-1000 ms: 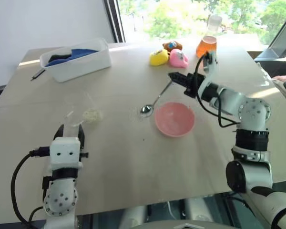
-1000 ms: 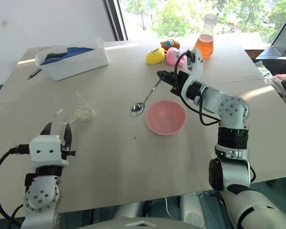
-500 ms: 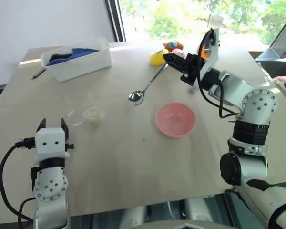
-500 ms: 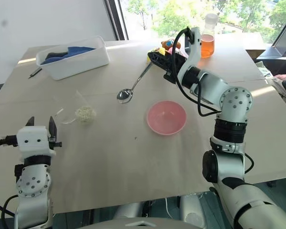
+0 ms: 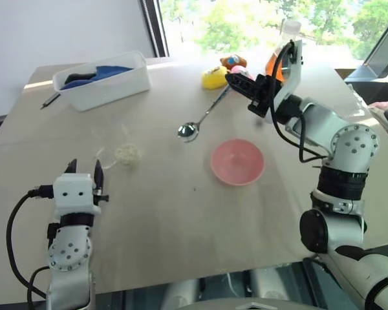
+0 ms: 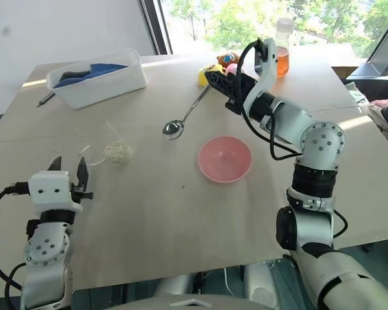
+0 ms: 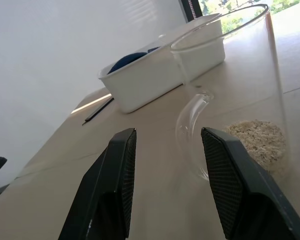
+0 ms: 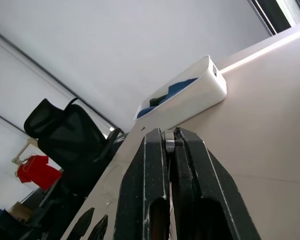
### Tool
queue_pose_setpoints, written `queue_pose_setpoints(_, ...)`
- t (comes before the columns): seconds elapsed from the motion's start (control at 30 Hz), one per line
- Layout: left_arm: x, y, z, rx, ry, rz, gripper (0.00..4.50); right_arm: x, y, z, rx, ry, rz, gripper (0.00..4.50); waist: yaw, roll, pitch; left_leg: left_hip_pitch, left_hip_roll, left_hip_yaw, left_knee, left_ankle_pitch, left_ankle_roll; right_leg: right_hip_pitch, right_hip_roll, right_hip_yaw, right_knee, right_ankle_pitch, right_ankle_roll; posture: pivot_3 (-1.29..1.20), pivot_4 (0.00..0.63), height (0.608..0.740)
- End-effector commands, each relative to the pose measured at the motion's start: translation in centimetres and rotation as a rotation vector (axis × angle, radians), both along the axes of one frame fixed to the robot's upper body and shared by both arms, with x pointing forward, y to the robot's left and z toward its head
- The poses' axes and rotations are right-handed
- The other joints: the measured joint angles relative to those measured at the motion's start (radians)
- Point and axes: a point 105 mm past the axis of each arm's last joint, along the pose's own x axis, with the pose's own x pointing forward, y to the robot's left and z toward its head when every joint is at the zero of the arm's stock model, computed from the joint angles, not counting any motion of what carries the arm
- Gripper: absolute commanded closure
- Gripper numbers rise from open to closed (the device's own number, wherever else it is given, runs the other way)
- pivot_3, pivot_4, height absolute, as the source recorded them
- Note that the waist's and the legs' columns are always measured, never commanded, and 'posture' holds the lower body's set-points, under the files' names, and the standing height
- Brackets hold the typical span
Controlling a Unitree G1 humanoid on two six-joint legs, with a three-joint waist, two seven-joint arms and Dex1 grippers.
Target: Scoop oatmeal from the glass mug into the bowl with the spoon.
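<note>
The right tool (image 6: pixel 211 76) is clenched on the tip of the spoon (image 6: pixel 189 113), holding it in the air above the worktop (image 6: pixel 149 213), handle slanting down to its small oval scoop. The left tool (image 7: pixel 165 145) is released, fingers spread, nothing between them, with the handle of the glass mug (image 7: pixel 230 90) just ahead of the gap.

The pink bowl (image 6: pixel 225 158) is the widest piece: shallow, sitting flat in mid-worktop. It looks light, so a knock from the spoon could slide it.

The mug stands near the left tool, well apart from the bowl. It is clear, rigid, smooth and breakable; I judge it best steadied by its wall or handle while scooping, gently.

The spoon is slim, stiff and slick metal; gripped so far out on the handle, it may pivot under load.

The oatmeal (image 7: pixel 255 140) lies as a loose, dry heap on the mug's floor, easily spilled.
</note>
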Motion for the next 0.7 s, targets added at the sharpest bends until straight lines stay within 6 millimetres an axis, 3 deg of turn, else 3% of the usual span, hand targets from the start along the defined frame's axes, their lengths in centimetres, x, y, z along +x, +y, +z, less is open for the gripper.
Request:
queue_pose_setpoints(0.03,0.2,0.1,0.5,0.019,-0.011,0.006,2.37,-0.8,0.0,1.6,0.022,-0.068,0.011,4.5,0.0,0.0,0.0,0.0,0.0,0.0,0.0,0.0,0.0,0.0,0.0,0.0,0.0,0.0,0.0,0.0,0.15,0.74)
queue_pose_setpoints(0.3,2.6,0.5,0.0,-0.006,0.008,0.024,2.37,-0.6,-0.3,1.1,0.009,-0.063,-0.002,4.5,0.001,0.0,0.0,0.0,0.0,0.0,0.001,0.0,0.0,0.0,0.001,0.0,0.001,0.0,0.0,0.0,0.15,0.74)
queue_pose_setpoints(0.53,3.5,0.6,-0.1,-0.036,0.005,0.017,2.37,-0.4,-0.4,0.9,0.0,-0.063,-0.017,4.5,-0.002,0.0,0.0,0.0,0.0,0.0,0.001,0.0,0.0,0.0,0.001,0.0,0.001,0.0,0.0,0.0,0.15,0.74)
queue_pose_setpoints(0.7,3.9,0.4,-0.3,-0.042,0.016,0.009,3.93,-0.5,-0.4,0.6,-0.004,-0.06,-0.018,4.5,0.0,0.0,0.0,0.0,0.0,0.0,0.001,0.0,0.0,0.0,0.001,0.0,0.001,0.0,0.0,0.0,0.15,0.74)
